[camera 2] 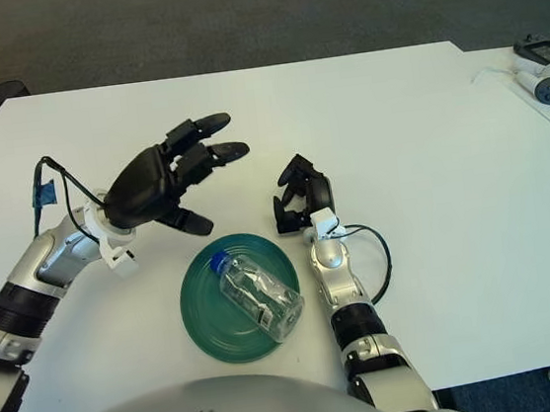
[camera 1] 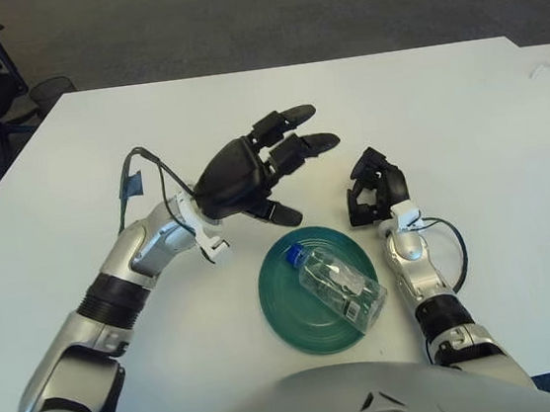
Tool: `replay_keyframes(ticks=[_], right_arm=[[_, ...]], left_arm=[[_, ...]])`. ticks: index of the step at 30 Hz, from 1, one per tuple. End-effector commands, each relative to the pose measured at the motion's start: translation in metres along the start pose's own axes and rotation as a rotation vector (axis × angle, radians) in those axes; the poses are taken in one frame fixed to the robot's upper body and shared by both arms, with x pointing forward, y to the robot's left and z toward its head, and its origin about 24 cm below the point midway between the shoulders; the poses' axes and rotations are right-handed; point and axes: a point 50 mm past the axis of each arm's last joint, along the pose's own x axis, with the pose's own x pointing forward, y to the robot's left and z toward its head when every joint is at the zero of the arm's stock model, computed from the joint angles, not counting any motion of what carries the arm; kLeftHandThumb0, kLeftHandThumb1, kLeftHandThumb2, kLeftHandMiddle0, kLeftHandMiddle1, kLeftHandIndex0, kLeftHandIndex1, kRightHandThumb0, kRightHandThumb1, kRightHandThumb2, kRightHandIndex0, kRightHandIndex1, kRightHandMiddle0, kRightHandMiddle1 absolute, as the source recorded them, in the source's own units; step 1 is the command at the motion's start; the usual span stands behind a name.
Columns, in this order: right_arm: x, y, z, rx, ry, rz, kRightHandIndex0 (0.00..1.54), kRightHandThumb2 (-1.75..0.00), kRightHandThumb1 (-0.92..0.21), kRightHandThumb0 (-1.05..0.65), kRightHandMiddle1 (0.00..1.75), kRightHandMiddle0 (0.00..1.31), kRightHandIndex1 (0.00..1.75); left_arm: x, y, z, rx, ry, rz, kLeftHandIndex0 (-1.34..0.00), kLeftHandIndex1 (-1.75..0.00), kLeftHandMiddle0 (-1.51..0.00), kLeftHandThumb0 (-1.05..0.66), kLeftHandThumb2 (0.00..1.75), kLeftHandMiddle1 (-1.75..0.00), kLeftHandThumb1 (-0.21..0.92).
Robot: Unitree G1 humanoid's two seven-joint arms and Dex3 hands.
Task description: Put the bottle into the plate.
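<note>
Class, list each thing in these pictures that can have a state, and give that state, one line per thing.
bottle: lying on its side in the plate, blue cap on, held by nothing.
plate: flat on the table, holding the bottle.
left hand: raised above the table beyond the plate, fingers spread, empty.
right hand: right of the plate, fingers curled, empty.
</note>
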Motion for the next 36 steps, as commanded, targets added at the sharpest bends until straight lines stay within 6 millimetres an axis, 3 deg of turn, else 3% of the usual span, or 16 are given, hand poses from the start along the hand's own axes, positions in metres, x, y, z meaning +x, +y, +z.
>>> replay_keyframes(ticks=[1, 4, 7, 10, 23, 31, 36], right_arm=[[-0.045, -0.009, -0.041, 0.004, 0.280, -0.015, 0.95, -1.74, 0.09, 0.00, 1.75, 0.70, 1.63], [-0.045, -0.009, -0.041, 0.004, 0.286, -0.019, 0.94, -1.73, 0.08, 0.00, 1.75, 0.69, 1.64], [-0.046, -0.010, -0.040, 0.005, 0.288, -0.020, 0.92, -1.73, 0.08, 0.00, 1.75, 0.69, 1.66], [-0.047, -0.011, -0.040, 0.010, 0.287, 0.000, 0.92, -1.72, 0.07, 0.00, 1.75, 0.68, 1.65], [-0.050, -0.014, -0.037, 0.009, 0.288, -0.002, 0.92, -1.70, 0.05, 0.00, 1.75, 0.66, 1.63], [-0.052, -0.014, -0.036, 0.010, 0.295, -0.010, 0.90, -1.70, 0.04, 0.00, 1.75, 0.66, 1.66], [-0.051, -0.015, -0.036, 0.013, 0.300, -0.009, 0.90, -1.70, 0.04, 0.00, 1.75, 0.66, 1.66]], left_arm=[[-0.032, 0.052, -0.050, -0.422, 0.533, 0.807, -0.38, -1.54, -0.47, -0.10, 1.05, -1.64, 0.50], [-0.042, 0.057, -0.060, -0.455, 0.593, 0.910, -0.52, -1.51, -0.61, -0.04, 1.25, -1.71, 0.32], [-0.060, 0.061, -0.066, -0.498, 0.663, 0.984, -0.61, -1.64, -0.78, -0.02, 1.55, -1.74, 0.09], [-0.081, 0.049, -0.070, -0.563, 0.764, 1.036, -0.65, -1.71, -0.85, -0.01, 1.68, -1.74, -0.01], [-0.120, -0.018, -0.066, -0.788, 1.086, 1.053, -0.69, -1.75, -0.94, 0.00, 1.75, -1.66, -0.09], [-0.149, -0.056, -0.057, -0.779, 1.249, 0.981, -0.69, -1.75, -0.94, 0.00, 1.75, -1.66, -0.09], [-0.160, -0.068, -0.053, -0.777, 1.270, 0.946, -0.69, -1.75, -0.92, 0.00, 1.75, -1.69, -0.08]])
